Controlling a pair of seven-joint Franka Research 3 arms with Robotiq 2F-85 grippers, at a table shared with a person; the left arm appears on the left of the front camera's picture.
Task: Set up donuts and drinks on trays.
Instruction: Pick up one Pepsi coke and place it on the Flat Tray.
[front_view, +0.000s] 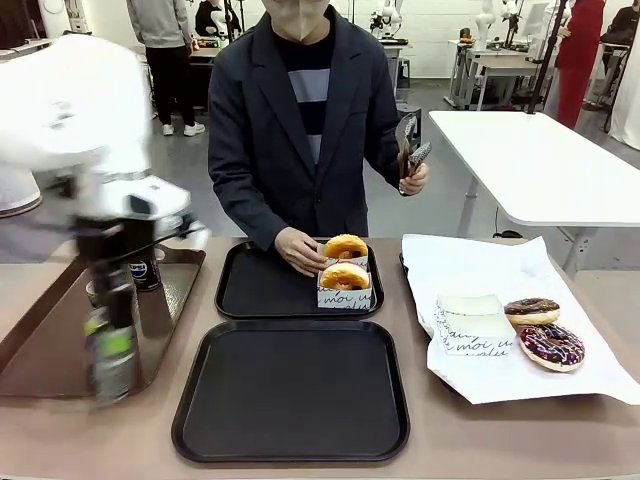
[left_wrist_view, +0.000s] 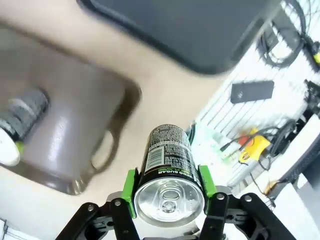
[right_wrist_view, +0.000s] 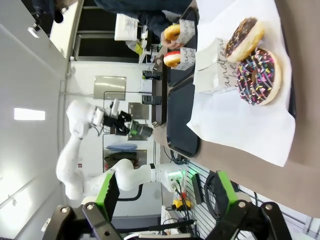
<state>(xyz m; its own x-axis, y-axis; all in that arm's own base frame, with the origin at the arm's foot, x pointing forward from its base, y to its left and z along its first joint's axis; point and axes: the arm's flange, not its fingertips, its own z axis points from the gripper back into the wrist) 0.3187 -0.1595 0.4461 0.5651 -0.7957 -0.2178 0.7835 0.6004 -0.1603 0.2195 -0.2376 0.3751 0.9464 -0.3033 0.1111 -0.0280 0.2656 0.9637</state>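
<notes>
My left gripper (front_view: 112, 335) is shut on a black drink can (left_wrist_view: 169, 165), held above the table just off the near edge of the brown tray (front_view: 40, 340); its image is motion-blurred in the front view. A second can (front_view: 145, 272) stands on that brown tray. Two black trays lie mid-table: the near one (front_view: 290, 440) is bare, and the far one (front_view: 250, 290) carries two golden donuts in paper sleeves (front_view: 345, 277). The person's hand (front_view: 298, 250) rests beside them. Two chocolate donuts (front_view: 550, 346) lie on white paper. My right gripper (right_wrist_view: 167, 200) is open with nothing between its fingers.
The person's other hand holds metal tongs (front_view: 410, 152) above the table. White paper sleeves (front_view: 472, 322) lie on the paper sheet (front_view: 500, 385) at the right. A white table (front_view: 540, 160) stands behind on the right.
</notes>
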